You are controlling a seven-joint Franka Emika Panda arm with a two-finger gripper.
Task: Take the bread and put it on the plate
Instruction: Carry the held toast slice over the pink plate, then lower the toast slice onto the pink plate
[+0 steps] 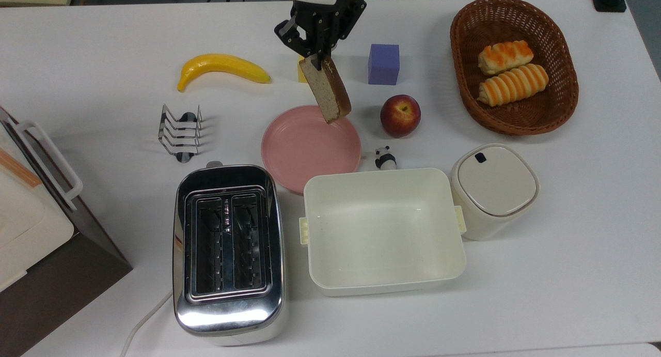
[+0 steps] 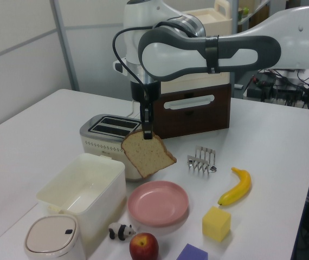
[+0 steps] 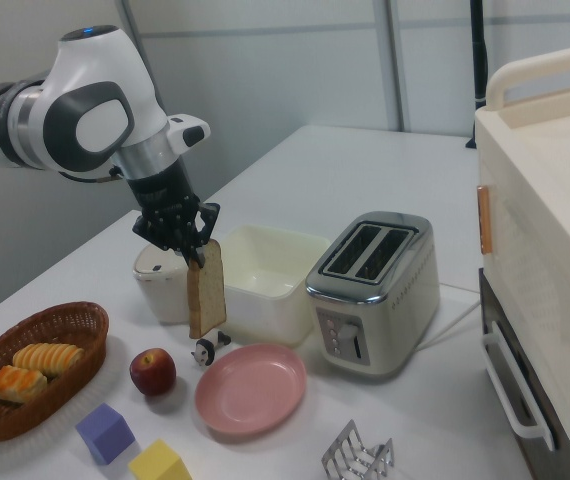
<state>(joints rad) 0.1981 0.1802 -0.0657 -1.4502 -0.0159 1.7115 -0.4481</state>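
top view: looks straight down on the whole table | left view: low, oblique, near the cream tub end, facing the toaster | right view: opposite side, oblique | shared: pink plate, toaster, tub

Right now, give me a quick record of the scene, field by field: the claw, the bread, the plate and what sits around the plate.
claw: shut on the bread's top edge
bread: hanging in the air, above the plate
plate: pink, bare, on the table
apple: beside the plate, at the top view's right
panda: small figure between plate and tub
tub: cream, nothing in it
toaster: both slots vacant
step left: lower the bread onto the plate
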